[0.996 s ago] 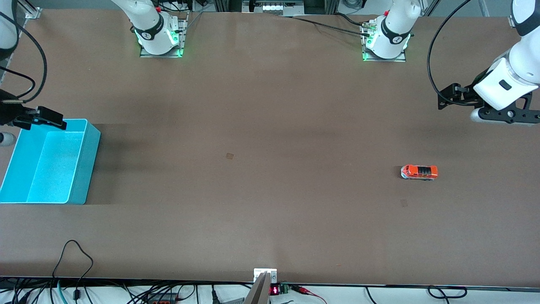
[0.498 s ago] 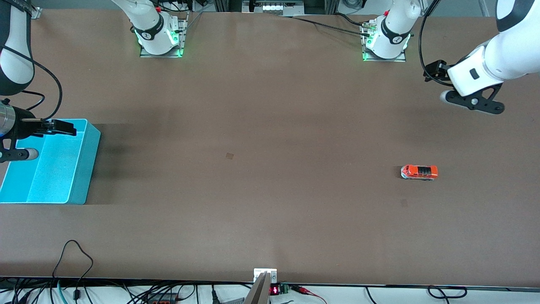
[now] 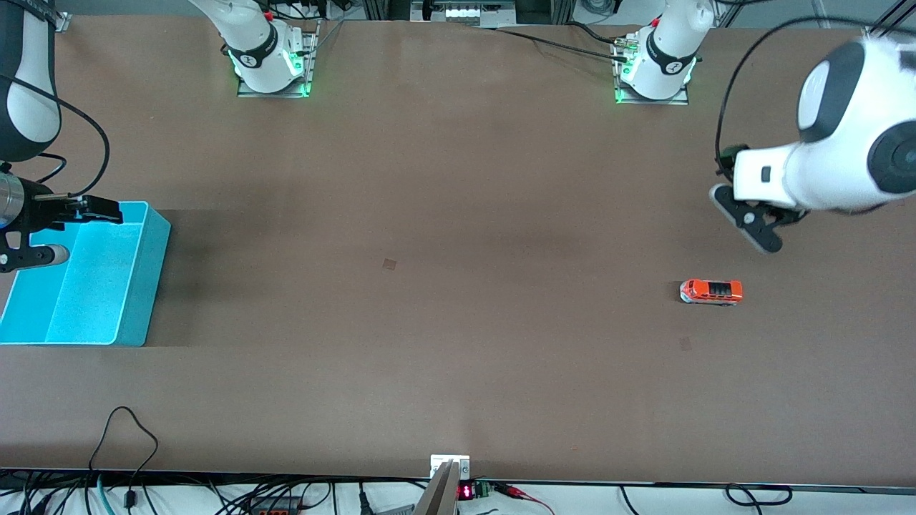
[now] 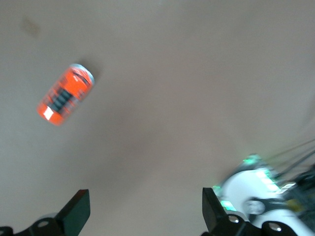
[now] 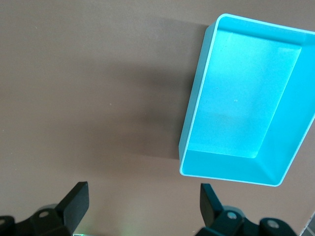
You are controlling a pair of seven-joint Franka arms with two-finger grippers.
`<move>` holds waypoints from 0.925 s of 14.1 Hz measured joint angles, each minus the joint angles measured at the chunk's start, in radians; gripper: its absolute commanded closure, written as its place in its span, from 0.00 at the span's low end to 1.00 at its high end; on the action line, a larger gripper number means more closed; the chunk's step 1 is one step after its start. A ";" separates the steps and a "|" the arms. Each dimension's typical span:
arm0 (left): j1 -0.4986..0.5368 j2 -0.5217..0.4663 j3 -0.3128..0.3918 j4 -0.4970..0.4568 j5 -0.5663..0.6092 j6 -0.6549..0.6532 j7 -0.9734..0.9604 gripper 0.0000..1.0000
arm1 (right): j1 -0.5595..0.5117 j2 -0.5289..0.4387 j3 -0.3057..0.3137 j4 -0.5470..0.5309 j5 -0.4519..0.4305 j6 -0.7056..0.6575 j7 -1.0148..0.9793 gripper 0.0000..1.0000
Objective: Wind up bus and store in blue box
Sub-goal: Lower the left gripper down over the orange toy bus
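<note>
Bus (image 3: pixel 710 292) lower right of frame, below empty left gripper (image 3: pixel 748 218), jaws wide. Right gripper (image 3: pixel 75 207), wide, over box (image 3: pixel 147 286) corner.

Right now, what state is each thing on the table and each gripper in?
bus: upright on its wheels on the table, toward the left arm's end, not held.
blue box: open-topped, nothing inside, at the right arm's end.
left gripper: open, holding nothing, over bare table beside the bus.
right gripper: open, holding nothing, by the blue box.
</note>
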 measured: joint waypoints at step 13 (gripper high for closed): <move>0.161 0.242 0.003 -0.244 0.071 0.752 0.685 0.00 | 0.002 -0.002 0.004 0.001 0.100 -0.044 0.218 0.00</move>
